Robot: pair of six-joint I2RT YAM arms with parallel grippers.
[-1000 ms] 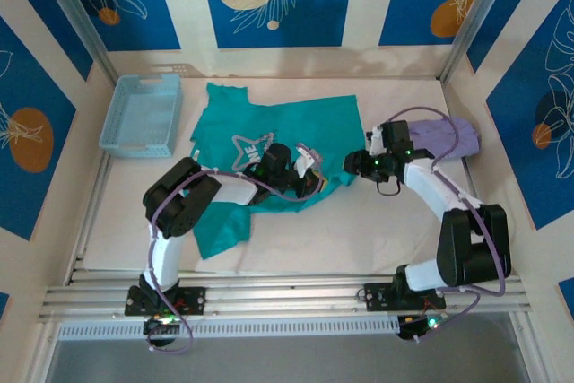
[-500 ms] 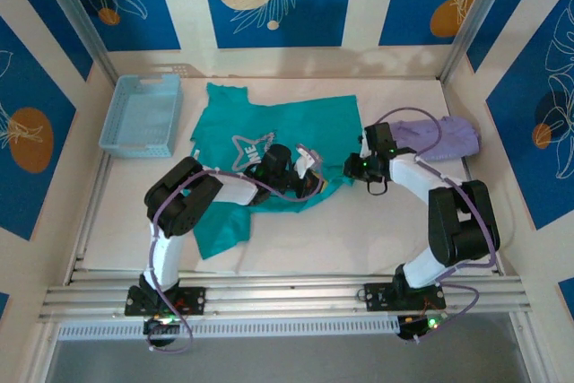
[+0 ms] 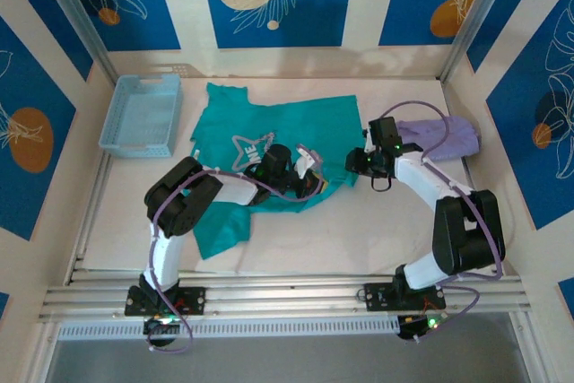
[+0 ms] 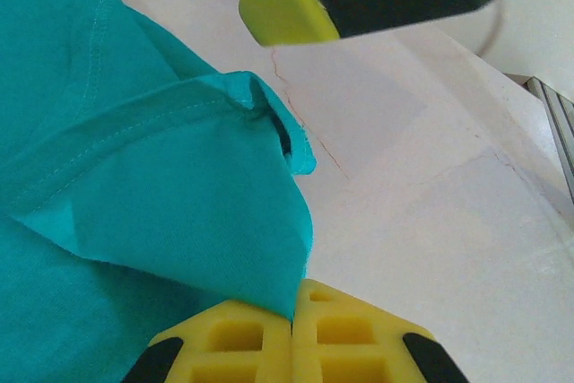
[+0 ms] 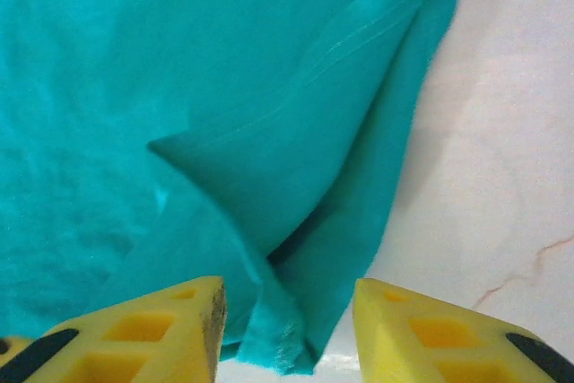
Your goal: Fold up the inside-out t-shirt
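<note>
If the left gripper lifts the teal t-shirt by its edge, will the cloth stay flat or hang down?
It will probably hang down: the teal t-shirt drapes in soft folds from the shut left gripper. It is likely light, as the cloth looks thin. A loose hem lies between the fingers of the open right gripper and may slide on the smooth table.

The inside-out t-shirt (image 3: 309, 123) is teal-green soft cloth, lying rumpled and unfolded across the left and middle of the counter (image 3: 377, 230), with one lobe trailing toward the near left. A pale star outline (image 3: 248, 148) shows on it. Its right edge is doubled over, showing a stitched hem (image 4: 134, 123), and a corner there is pinched in the left hand (image 4: 293, 313).
</note>
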